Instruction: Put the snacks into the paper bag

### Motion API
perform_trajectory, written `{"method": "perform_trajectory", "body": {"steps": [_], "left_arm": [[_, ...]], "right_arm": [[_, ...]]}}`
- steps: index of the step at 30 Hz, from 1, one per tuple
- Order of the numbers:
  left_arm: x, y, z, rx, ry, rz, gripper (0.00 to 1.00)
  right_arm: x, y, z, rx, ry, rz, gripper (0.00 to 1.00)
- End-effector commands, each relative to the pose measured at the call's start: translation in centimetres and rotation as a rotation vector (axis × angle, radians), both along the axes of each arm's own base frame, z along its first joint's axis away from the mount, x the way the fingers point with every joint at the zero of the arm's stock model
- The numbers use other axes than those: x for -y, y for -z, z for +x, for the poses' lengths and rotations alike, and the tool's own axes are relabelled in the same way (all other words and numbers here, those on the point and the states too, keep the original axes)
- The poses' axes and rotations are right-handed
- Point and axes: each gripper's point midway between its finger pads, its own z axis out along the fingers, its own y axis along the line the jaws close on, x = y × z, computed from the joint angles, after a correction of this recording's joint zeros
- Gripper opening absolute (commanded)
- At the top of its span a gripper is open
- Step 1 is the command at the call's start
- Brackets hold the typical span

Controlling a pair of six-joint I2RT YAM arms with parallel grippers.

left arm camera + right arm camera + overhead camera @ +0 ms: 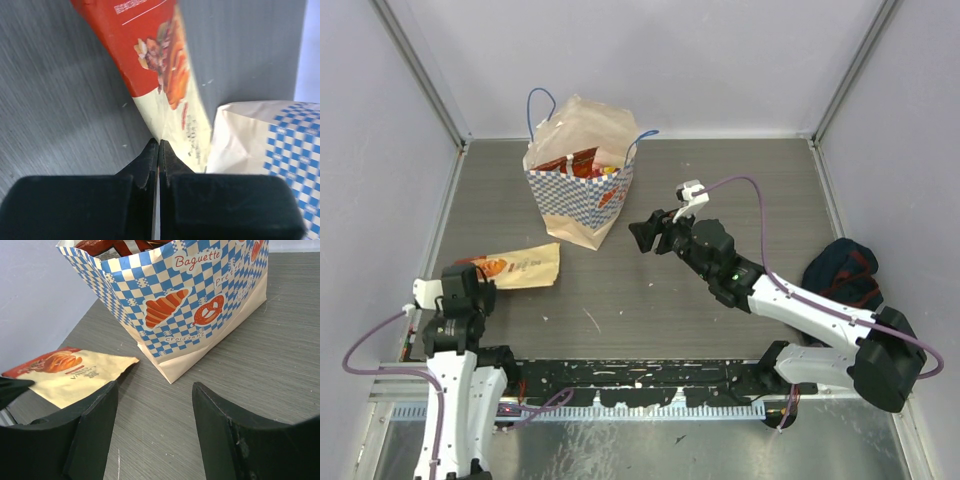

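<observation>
Nearest the arm bases, the left hand is seen pressed together on the cream edge of a packet. A thin corner of it appears to be pinched between the fingertips. The packet, red at one end and cream at the other, is held up off the table, well to the left of the bag and outside it. Off to the right, a dark cloth bag is left lying near the right arm; no part in the task is judged for it.

Further out, the right hand is held spread above the middle of the table. Nothing is carried between its fingers, and it is aimed at the bag's lower corner, a little apart from it.

Beyond, the bag is stood upright with its mouth open, and red and orange snacks can be made out inside its top. Their number cannot be counted.

The task is judged to be nearly done: most snacks are already bagged, and only the one packet is seen left outside. It is already lifted, and yet to be carried over the rim and dropped in.
</observation>
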Motion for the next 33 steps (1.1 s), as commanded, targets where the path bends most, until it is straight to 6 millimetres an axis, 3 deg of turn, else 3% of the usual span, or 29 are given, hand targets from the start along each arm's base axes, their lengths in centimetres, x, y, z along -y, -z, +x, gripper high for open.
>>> {"method": "perform_trajectory", "body": {"steps": [1,8,22,29,33], "left_arm": [[-1.2,-4.8,0.2,0.036,0.015,0.102,0.0],[-0.5,-11.7,2.1,0.165,0.097,0.143,0.0],[1.6,-22.0,6.2,0.361,0.228,0.123,0.0],[3.2,-28.0,7.3,0.507,0.309,0.102,0.0],[4.4,-30.4,8.2,0.556,0.366,0.069,0.0]], "right_arm": [[-0.1,-2.5,0.5,0.051,0.015,0.054,0.65],[1.2,-2.5,1.1,0.053,0.09,0.059,0.66],[2.4,-1.2,2.3,0.034,0.16,0.035,0.68],[2.6,-0.2,3.1,0.002,0.176,0.03,0.69],[2.6,0.6,3.1,-0.013,0.174,0.015,0.7]]}}
